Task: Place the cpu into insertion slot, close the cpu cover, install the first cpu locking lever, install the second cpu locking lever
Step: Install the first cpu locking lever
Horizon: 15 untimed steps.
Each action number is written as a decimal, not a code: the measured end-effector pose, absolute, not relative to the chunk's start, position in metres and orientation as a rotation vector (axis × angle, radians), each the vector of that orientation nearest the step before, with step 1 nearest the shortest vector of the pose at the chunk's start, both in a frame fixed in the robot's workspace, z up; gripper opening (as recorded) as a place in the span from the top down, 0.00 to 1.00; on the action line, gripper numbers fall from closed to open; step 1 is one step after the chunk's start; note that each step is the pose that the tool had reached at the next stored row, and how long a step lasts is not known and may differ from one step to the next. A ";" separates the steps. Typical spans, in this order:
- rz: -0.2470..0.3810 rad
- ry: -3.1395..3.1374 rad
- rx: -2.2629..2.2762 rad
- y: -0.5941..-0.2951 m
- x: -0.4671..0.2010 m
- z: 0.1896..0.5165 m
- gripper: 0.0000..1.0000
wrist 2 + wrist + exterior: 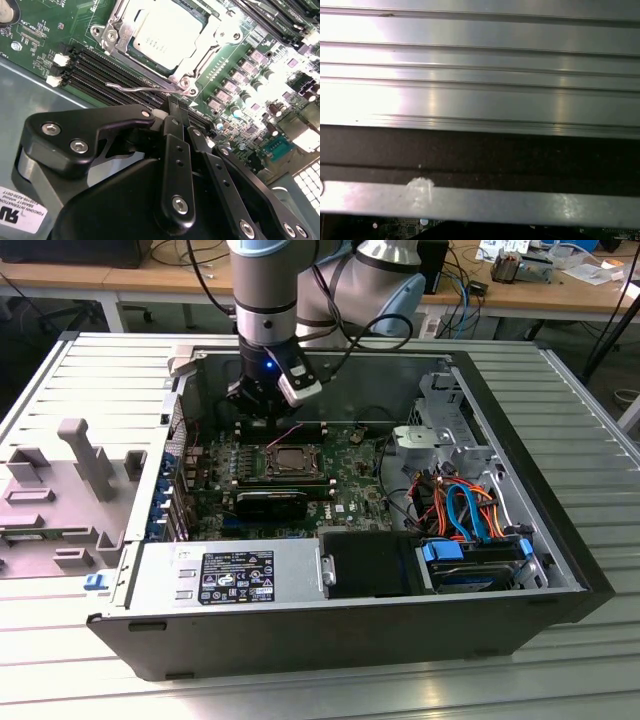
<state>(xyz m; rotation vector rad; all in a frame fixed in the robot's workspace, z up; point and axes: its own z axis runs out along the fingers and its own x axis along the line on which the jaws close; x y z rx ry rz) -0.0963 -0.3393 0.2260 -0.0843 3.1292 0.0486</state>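
The cpu [162, 35] lies in the insertion slot [290, 462] on the green board, its silver top facing up. The cpu cover [202, 52] is folded down flat around it. A thin wire locking lever [145, 89] runs along the socket edge nearest my gripper [177, 106]. In the second wrist view my black fingers [172, 112] are pressed together, their tips right beside that lever, and whether they touch it is unclear. In the exterior view the gripper [258, 405] hangs inside the open computer case, just behind the socket.
Long black memory slots [115, 75] flank the socket. A black heatsink block [272, 504], a power supply [230, 575] and a drive bay with orange and blue cables [470, 520] fill the case. A grey fixture [70, 490] stands on the ribbed table [480, 75]. Case wall [480, 150].
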 end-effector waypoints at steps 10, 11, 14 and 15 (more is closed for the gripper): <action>0.044 3.129 -0.107 -0.339 -0.090 0.221 0.89; 0.044 3.129 -0.107 -0.339 -0.089 0.220 0.89; 0.042 3.129 -0.107 -0.339 -0.086 0.219 0.89; 0.042 3.129 -0.107 -0.339 -0.085 0.218 0.89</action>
